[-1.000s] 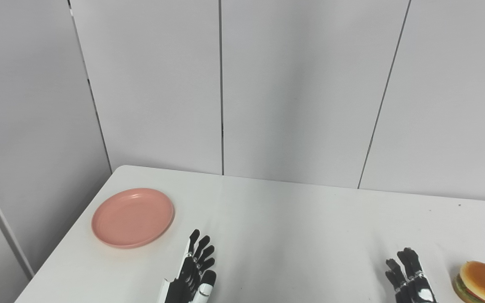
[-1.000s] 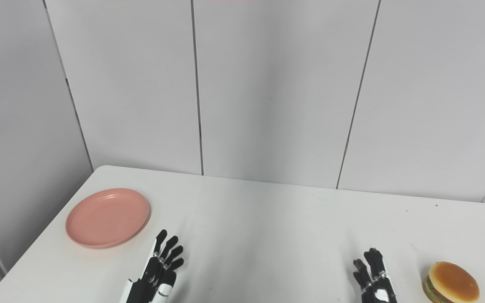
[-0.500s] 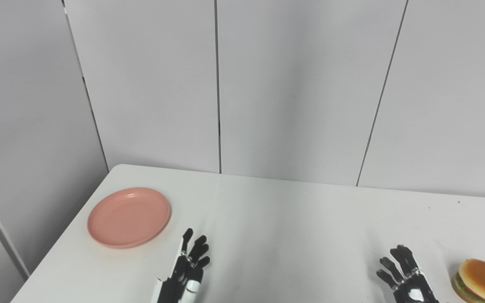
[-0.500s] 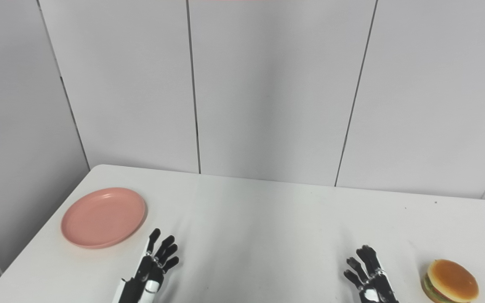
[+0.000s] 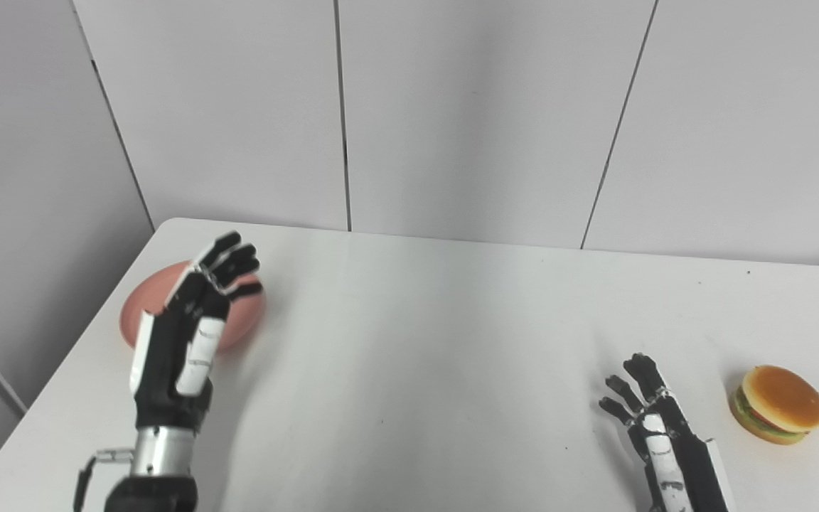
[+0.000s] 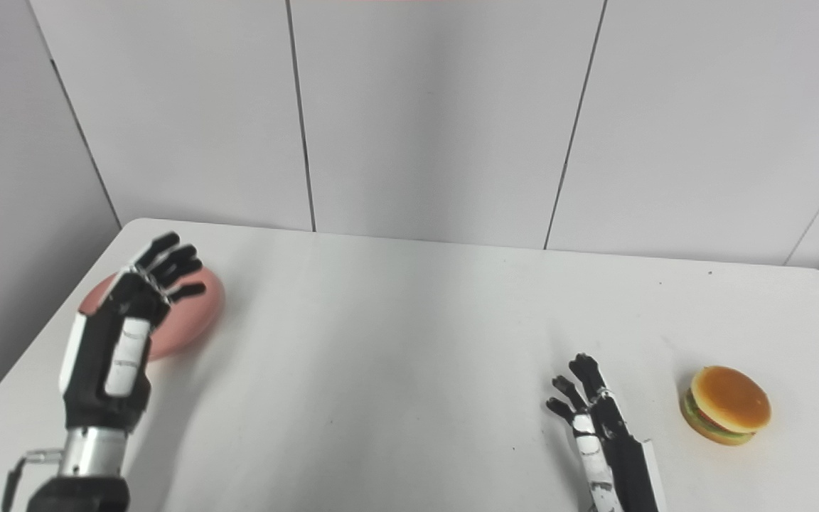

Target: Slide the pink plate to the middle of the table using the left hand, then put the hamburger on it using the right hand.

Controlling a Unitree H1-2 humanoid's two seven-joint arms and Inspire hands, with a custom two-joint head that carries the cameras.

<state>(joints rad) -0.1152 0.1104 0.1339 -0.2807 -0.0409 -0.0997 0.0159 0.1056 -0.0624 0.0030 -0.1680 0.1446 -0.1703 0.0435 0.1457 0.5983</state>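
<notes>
The pink plate (image 5: 242, 316) lies near the table's far left corner, and most of it is hidden behind my left hand (image 5: 189, 331). That hand is raised above the table in front of the plate, open with its fingers spread, its fingertips over the plate's far right rim. I cannot tell whether it touches the plate. The hamburger (image 5: 778, 404), a tan bun with green and red layers, sits at the table's right side. My right hand (image 5: 655, 434) rests open near the table's front edge, a hand's width left of the hamburger, holding nothing.
The white table (image 5: 438, 334) has its left edge (image 5: 61, 363) close beside the plate. Grey wall panels (image 5: 480, 114) stand right behind the far edge.
The camera has tilted down, shifting the whole picture. My left hand has risen from the front edge and reached forward and left to the plate. The right hand has stayed put.
</notes>
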